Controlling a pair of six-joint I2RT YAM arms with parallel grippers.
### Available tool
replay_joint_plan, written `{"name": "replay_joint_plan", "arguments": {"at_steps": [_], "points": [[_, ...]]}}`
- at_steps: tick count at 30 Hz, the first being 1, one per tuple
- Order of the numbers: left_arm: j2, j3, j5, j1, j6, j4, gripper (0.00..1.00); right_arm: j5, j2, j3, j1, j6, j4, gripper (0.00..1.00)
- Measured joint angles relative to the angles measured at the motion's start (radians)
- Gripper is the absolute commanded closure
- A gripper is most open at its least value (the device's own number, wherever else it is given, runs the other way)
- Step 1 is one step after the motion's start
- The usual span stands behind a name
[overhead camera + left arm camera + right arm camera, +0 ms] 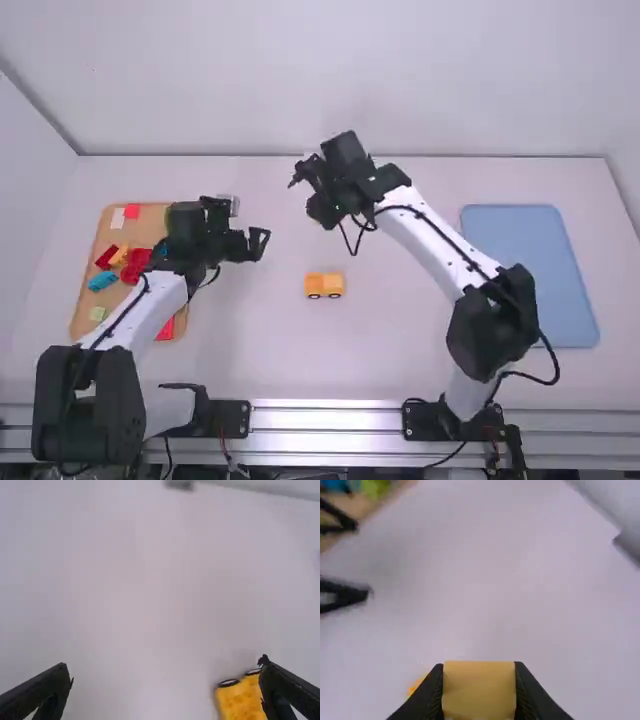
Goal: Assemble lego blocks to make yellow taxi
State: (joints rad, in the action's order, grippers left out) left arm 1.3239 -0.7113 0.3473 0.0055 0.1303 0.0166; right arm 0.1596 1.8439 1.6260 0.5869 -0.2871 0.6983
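White table (pixel 400 370): we see car (pixel 324 282) mid-table. Left gripper (pixel 260 243), fingers spread wide; right gripper (pixel 303 173), fingers clenched on yellow block (pixel 479 690) above table.

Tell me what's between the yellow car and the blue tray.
In the high view, bare white table lies beside the yellow car; then the right arm crosses above the stretch, hiding part of the blue tray's edge.

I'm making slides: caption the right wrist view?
Right gripper gripping a yellow block, left gripper open beyond.
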Motion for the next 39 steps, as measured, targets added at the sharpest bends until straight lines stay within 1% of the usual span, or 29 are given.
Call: {"name": "replay_joint_plan", "arguments": {"at_steps": [1,4,7,8,11,12,14,16,17,20,22,26,32,34,35,38,39], "points": [[-0.006,0.000,-0.017,0.000,0.004,0.009,0.01,-0.006,0.005,0.000,0.006,-0.002,0.005,0.99],[-0.108,-0.008,-0.121,0.000,0.018,0.070,0.01,-0.012,0.055,0.000,0.037,-0.039,0.013,0.98],[-0.257,-0.036,-0.220,0.000,0.028,0.117,0.01,-0.013,0.099,0.000,0.063,-0.060,0.004,0.99],[-0.354,-0.051,-0.277,0.000,0.030,0.145,0.01,-0.012,0.117,0.000,0.078,-0.073,-0.008,0.99],[-0.523,-0.068,-0.360,0.005,0.032,0.191,0.01,-0.009,0.139,0.000,0.114,-0.107,-0.013,0.99],[-0.606,-0.068,-0.402,0.005,0.033,0.217,0.01,-0.009,0.153,0.010,0.136,-0.126,-0.003,0.99],[-0.693,-0.066,-0.451,0.005,0.048,0.252,0.01,-0.009,0.183,0.046,0.166,-0.156,0.029,0.99],[-0.806,-0.045,-0.523,0.003,0.069,0.263,0.01,-0.009,0.235,0.114,0.208,-0.200,0.091,0.99],[-0.838,-0.034,-0.541,0.003,0.074,0.264,0.01,-0.009,0.257,0.141,0.225,-0.219,0.116,0.99],[-0.902,0.005,-0.578,0.004,0.085,0.261,0.01,-0.015,0.319,0.211,0.262,-0.257,0.171,0.99],[-0.929,0.040,-0.597,0.003,0.090,0.260,0.01,-0.043,0.395,0.288,0.296,-0.283,0.233,0.99],[-0.933,0.079,-0.611,0.004,0.092,0.261,0.01,-0.070,0.508,0.385,0.315,-0.317,0.323,0.99],[-0.928,0.097,-0.615,0.003,0.091,0.233,0.01,-0.097,0.587,0.441,0.314,-0.341,0.354,0.98],[-0.919,0.101,-0.615,0.003,0.091,0.224,0.01,-0.097,0.594,0.443,0.312,-0.348,0.353,0.87],[-0.913,0.106,-0.614,0.004,0.092,0.219,0.01,-0.099,0.597,0.443,0.312,-0.351,0.354,0.75],[-0.906,0.110,-0.614,0.003,0.091,0.218,0.01,-0.100,0.597,0.443,0.315,-0.356,0.351,0.62],[-0.906,0.110,-0.614,0.004,0.091,0.217,0.01,-0.099,0.597,0.443,0.315,-0.356,0.351,0.52]]}}
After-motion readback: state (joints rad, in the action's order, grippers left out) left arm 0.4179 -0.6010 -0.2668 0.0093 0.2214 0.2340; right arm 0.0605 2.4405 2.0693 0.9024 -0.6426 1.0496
